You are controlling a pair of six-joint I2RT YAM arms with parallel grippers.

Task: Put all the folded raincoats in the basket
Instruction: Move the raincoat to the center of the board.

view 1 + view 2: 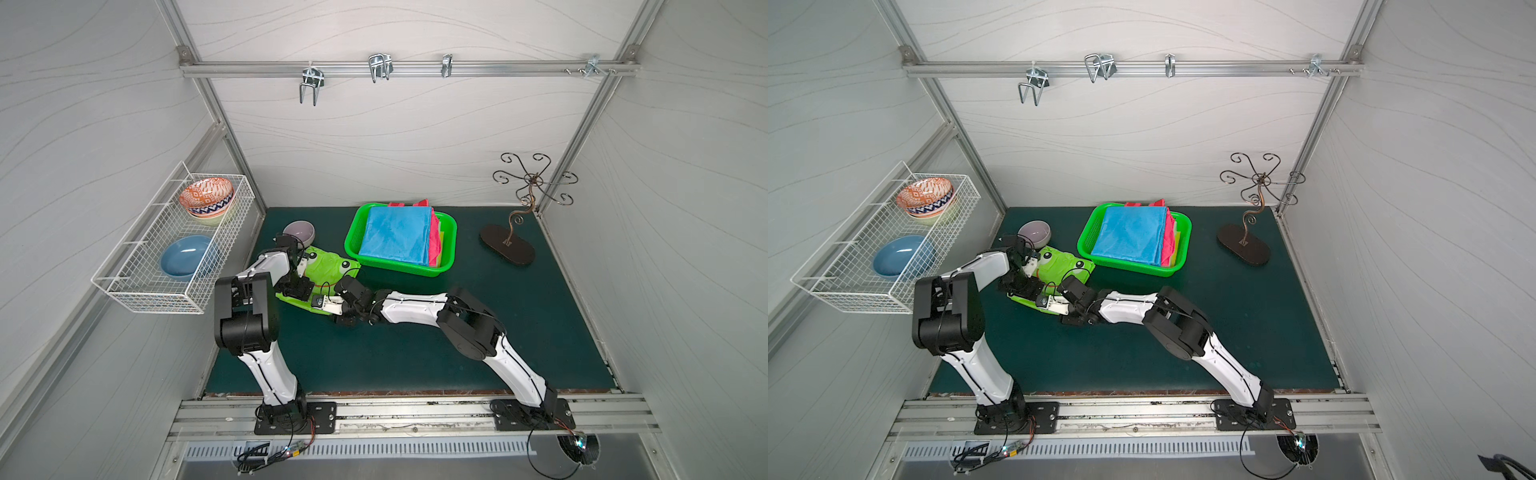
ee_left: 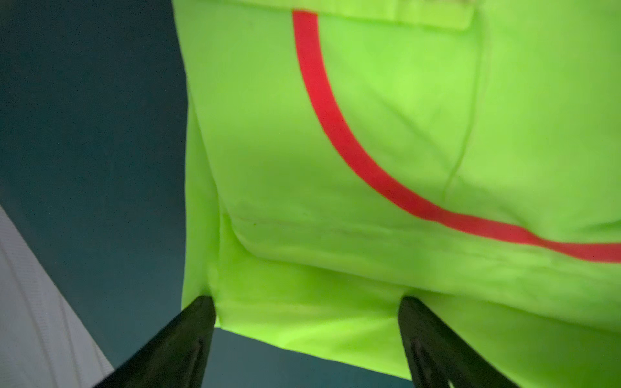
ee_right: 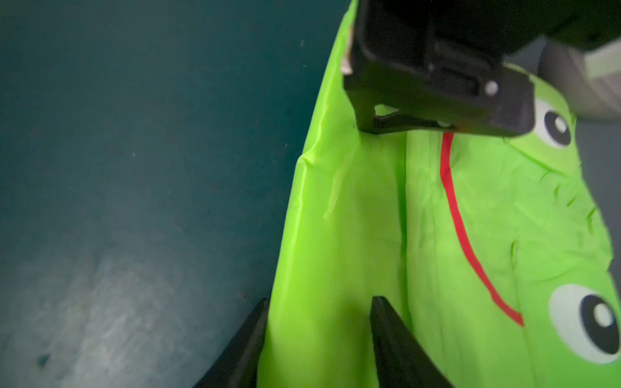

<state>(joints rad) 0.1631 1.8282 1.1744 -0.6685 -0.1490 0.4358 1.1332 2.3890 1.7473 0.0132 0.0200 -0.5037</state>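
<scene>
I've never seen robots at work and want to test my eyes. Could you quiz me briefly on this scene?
1. True or false: the frog raincoat already lies inside the green basket.
2. What colour is the topmost folded cloth in the basket? A) blue B) pink C) yellow
3. How many grippers are at the raincoat?

Key:
1. False: it lies on the table beside the basket.
2. A
3. Two: the left gripper and the right gripper each have raincoat fabric between their fingers.
</scene>
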